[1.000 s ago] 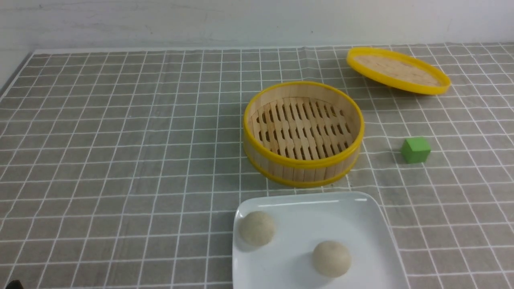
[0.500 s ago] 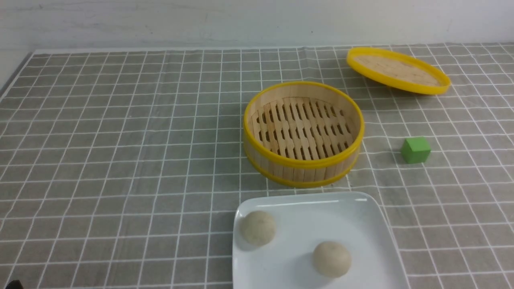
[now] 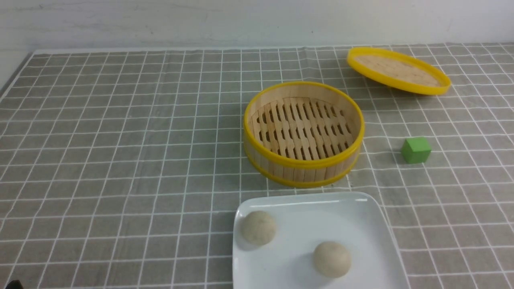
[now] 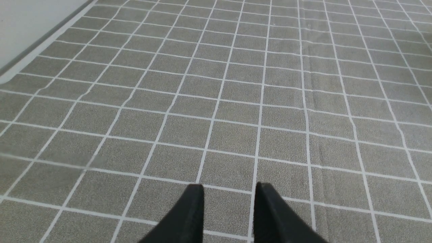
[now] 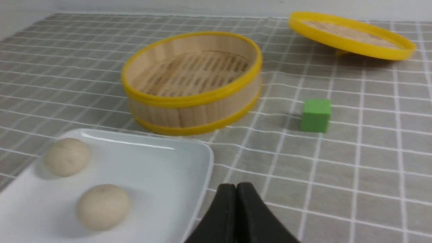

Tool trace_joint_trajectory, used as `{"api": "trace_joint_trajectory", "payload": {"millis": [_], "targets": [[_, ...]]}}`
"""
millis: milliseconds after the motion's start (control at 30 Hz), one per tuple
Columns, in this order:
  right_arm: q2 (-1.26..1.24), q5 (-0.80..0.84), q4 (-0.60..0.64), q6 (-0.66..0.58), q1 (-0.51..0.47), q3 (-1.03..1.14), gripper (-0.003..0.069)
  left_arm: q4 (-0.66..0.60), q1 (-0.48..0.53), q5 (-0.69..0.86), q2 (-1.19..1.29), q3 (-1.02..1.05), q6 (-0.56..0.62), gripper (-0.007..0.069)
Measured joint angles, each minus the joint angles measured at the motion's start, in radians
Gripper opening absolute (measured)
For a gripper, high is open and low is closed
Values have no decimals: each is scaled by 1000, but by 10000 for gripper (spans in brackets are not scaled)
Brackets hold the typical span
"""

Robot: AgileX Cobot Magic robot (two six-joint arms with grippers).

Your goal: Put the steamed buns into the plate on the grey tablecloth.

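Two off-white steamed buns lie in the white plate [image 3: 321,212] at the near middle of the grey tablecloth [image 3: 120,140]: one bun [image 3: 258,227] at the plate's left, the other [image 3: 331,259] nearer me. The right wrist view shows both buns [image 5: 67,157] [image 5: 103,206] in the plate [image 5: 152,162]. My right gripper [image 5: 236,185] is shut and empty, just off the plate's edge. My left gripper [image 4: 229,189] is open and empty over bare cloth [image 4: 236,101]. Only the tip of my left gripper shows in the front view.
An empty yellow-rimmed bamboo steamer basket [image 3: 301,170] stands just behind the plate. Its flat lid [image 3: 397,70] rests tilted at the back right. A green cube [image 3: 415,149] sits right of the basket. The table's left edge [image 4: 20,64] shows in the left wrist view.
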Motion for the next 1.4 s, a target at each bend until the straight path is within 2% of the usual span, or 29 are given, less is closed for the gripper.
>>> {"api": "trace_joint_trajectory", "payload": {"millis": [67, 100, 300, 567, 800, 1067, 1233, 1400], "targets": [[-28, 1, 1, -13, -45, 35, 10, 0, 0, 0, 0, 0, 0, 241], [-82, 2, 15, -35, -102, 84, 11, 0, 0, 0, 0, 0, 0, 241], [-123, 6, 67, -84, -210, 193, 15, 0, 0, 0, 0, 0, 0, 241], [-123, -9, 99, -86, -231, 206, 21, 0, 0, 0, 0, 0, 0, 241], [-123, -9, 99, -86, -295, 207, 30, 0, 0, 0, 0, 0, 0, 241], [-123, -10, 99, -91, -310, 207, 42, 0, 0, 0, 0, 0, 0, 241], [-123, -12, 99, -91, -387, 207, 50, 0, 0, 0, 0, 0, 0, 241], [-123, -12, 99, -91, -405, 207, 60, 0, 0, 0, 0, 0, 0, 241]]}}
